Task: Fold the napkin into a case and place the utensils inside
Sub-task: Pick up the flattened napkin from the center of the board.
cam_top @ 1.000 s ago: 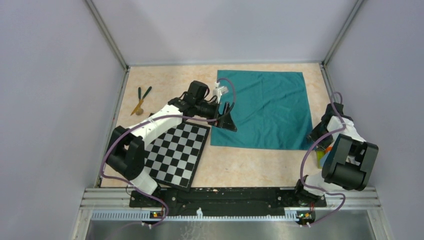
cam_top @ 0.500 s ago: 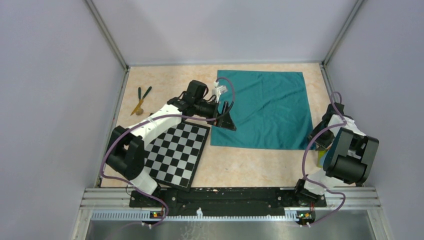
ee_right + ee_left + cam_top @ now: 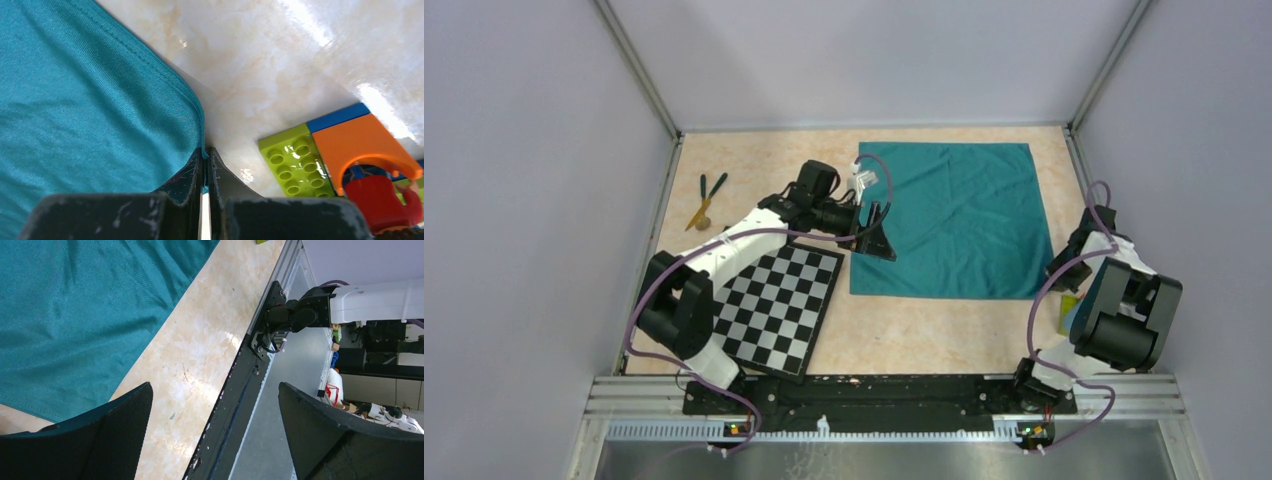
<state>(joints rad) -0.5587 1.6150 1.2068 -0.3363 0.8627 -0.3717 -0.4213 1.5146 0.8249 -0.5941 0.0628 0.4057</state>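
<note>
The teal napkin lies spread flat at the back right of the table; no case is in view. My right gripper is shut on the napkin's near right corner, and the cloth's hem runs into the pinched jaws of that gripper. My left gripper stands wide open over the napkin's left edge near its near corner, with only the napkin and bare table between the fingers of the left gripper. The utensils, a spoon and a knife with dark green handles and tan ends, lie at the far left.
A checkerboard mat lies under the left arm. Toy blocks sit beside the right gripper, with a green block and an orange piece close to its fingers. Walls enclose the table on three sides.
My right gripper has closed on the napkin's near right corner. The cloth's near edge has shifted slightly. The left arm has not moved.
</note>
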